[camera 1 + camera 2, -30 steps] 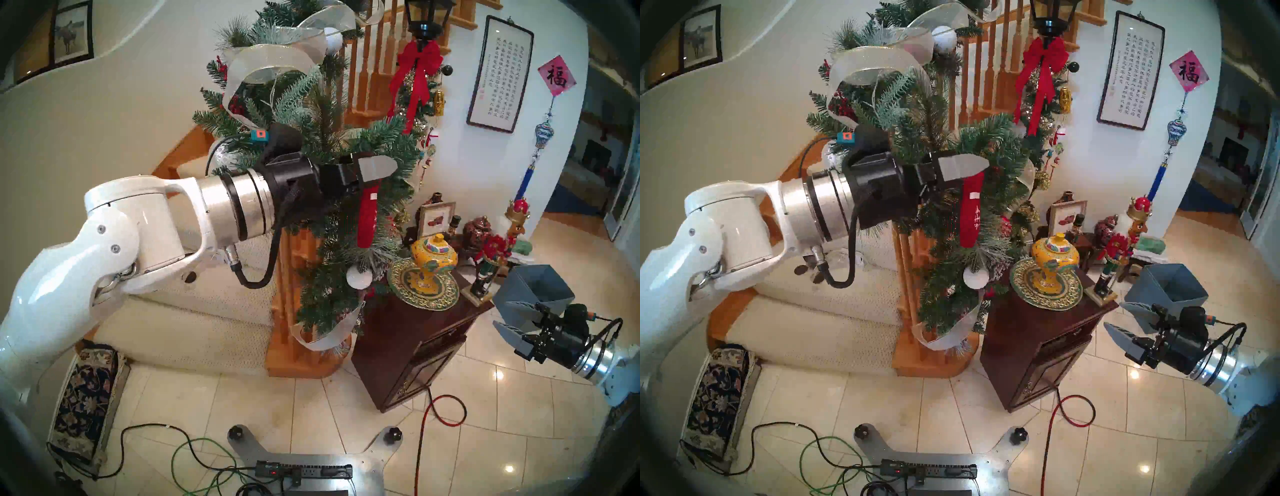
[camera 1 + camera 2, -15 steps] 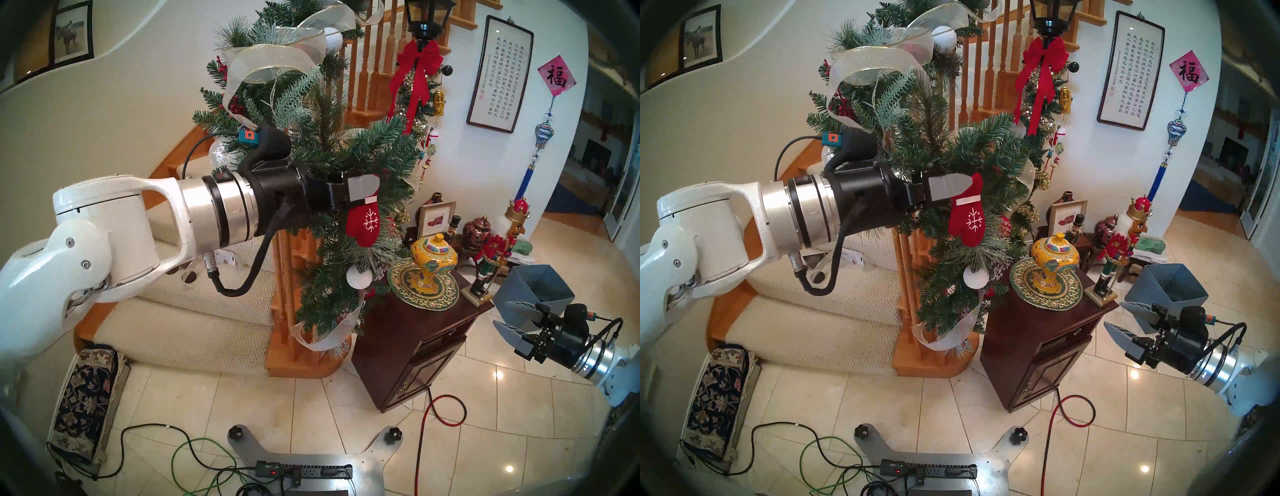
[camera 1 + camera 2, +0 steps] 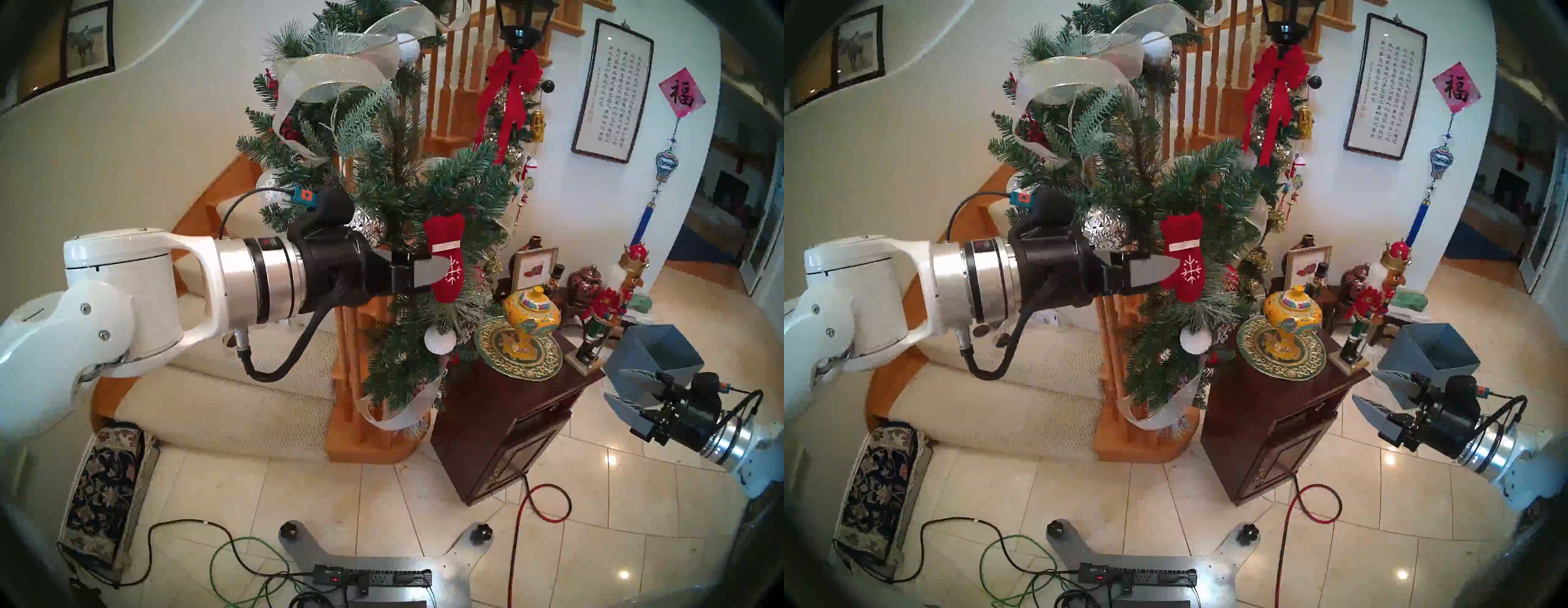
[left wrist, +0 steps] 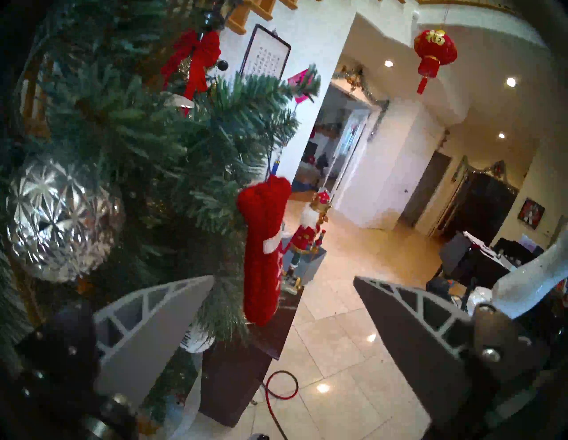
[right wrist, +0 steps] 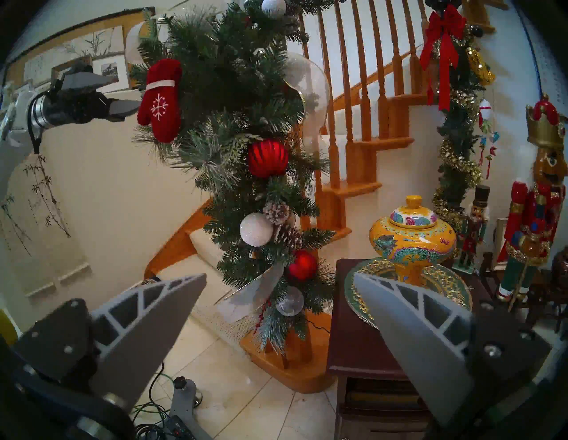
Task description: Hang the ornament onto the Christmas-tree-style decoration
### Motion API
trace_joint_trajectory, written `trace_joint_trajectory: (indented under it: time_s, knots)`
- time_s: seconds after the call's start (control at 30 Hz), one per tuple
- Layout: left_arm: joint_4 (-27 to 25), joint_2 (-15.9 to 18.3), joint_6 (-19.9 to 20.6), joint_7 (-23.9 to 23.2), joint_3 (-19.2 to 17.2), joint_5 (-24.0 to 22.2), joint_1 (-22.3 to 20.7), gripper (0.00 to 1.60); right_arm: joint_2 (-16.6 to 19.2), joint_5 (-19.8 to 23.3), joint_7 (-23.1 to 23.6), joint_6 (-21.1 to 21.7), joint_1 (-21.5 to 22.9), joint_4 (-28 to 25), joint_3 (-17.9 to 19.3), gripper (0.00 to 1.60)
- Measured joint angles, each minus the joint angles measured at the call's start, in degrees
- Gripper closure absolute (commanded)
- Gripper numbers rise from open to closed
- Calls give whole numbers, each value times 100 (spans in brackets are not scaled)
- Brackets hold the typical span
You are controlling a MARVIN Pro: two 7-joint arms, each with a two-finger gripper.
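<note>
Mitten (image 3: pixel 444 254): now hanging free on garland (image 3: pixel 394 178), released since a moment ago.
Left fingers (image 4: pixel 159 319): gaping wide, empty, sitting at mitten's 8 o'clock.
Right fingers (image 5: pixel 147 322): gaping wide, empty.

Cream tile floor (image 3: pixel 424 488), white walls, carpeted wood stairs (image 3: pixel 254 382), dark wood cabinet (image 3: pixel 509 407) w/ knick-knacks.

I see the mitten ornament (image 5: pixel 161 100) as soft, matt red felt against the garland (image 5: pixel 233 101) of bristly plastic needles. The silver ball (image 4: pixel 58 221) is faceted and mirror-glossy, the banister (image 5: pixel 365 92) varnished wood, my gripper fingers (image 5: pixel 150 322) matt grey plastic.
</note>
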Motion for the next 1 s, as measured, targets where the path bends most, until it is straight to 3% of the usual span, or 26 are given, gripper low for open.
trace_joint_trajectory:
  time_s: [0.6, 1.0]
  knots:
    - [-1, 658, 377, -491, -6, 285, 471, 0, 0, -2, 0, 0, 0, -1, 0, 0]
    - [-1, 971, 190, -601, 91, 687, 820, 0, 0, -2, 0, 0, 0, 0, 0, 0]
